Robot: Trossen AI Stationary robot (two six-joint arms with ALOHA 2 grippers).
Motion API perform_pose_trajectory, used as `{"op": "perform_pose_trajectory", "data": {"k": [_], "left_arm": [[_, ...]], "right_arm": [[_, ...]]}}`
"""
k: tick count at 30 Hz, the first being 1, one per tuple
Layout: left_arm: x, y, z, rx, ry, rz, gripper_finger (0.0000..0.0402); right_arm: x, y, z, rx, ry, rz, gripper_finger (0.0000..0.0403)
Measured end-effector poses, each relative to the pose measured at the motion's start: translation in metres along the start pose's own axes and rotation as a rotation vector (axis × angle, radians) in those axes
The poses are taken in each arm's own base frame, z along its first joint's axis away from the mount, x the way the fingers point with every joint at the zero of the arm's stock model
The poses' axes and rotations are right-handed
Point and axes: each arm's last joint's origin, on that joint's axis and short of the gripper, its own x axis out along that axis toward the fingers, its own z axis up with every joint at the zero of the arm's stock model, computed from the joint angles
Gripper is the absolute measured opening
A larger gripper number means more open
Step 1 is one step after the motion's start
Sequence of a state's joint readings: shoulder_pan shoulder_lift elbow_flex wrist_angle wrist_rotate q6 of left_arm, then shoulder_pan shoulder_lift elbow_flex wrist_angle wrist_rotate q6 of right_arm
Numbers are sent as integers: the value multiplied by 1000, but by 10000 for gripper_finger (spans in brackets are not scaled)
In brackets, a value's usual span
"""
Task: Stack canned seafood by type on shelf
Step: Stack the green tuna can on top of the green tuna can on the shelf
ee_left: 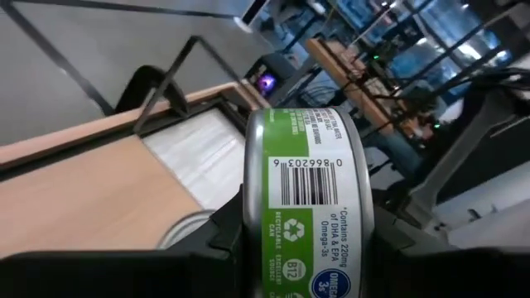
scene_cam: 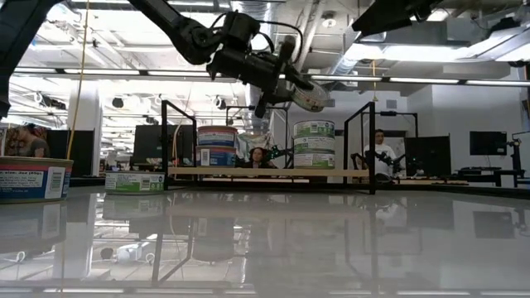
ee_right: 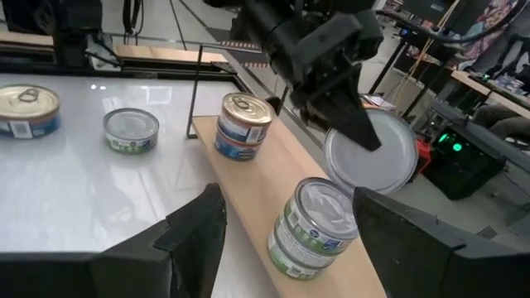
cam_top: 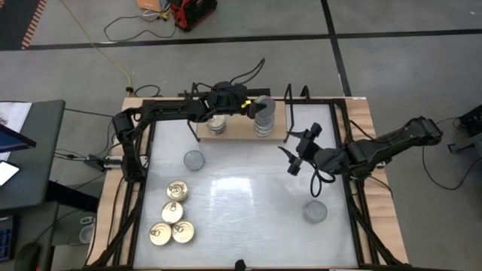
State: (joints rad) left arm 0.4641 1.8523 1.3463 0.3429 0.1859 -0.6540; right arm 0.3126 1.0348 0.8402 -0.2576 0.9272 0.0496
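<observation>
Left pincer (cam_top: 252, 105) grips tilted green-label tin (ee_left: 310, 207).

Both arms are finished in matte black, with segmented links and exposed black cables looped along them. Each end effector (cam_top: 254, 105) (cam_top: 297, 156) is fitted with two dark, angular fingers.

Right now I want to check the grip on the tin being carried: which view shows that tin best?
The left wrist view: the green-label tin fills it, clamped in the left gripper. The right wrist view shows its silver lid, the low view shows it tilted, and the high view shows it small above the shelf.
</observation>
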Motion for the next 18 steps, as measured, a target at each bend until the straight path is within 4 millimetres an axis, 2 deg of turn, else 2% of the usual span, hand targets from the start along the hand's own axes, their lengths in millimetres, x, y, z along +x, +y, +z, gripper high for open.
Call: {"op": "perform_pose_trajectory", "data": {"k": [4, 8, 12, 18], "left_arm": [[1, -3, -7, -1, 28, 14, 129], [4, -20, -21, 7, 47, 4, 129], [6, -35, -30, 71, -4, 34, 129], [6, -26, -26, 24, -16, 92, 129]], "right_arm": [[0, 0, -1, -7, 3, 1, 292], [0, -1, 1, -15, -7, -1, 292], [0, -1, 3, -26, -19, -1, 292], [0, -1, 5, -44, -38, -2, 292]]}}
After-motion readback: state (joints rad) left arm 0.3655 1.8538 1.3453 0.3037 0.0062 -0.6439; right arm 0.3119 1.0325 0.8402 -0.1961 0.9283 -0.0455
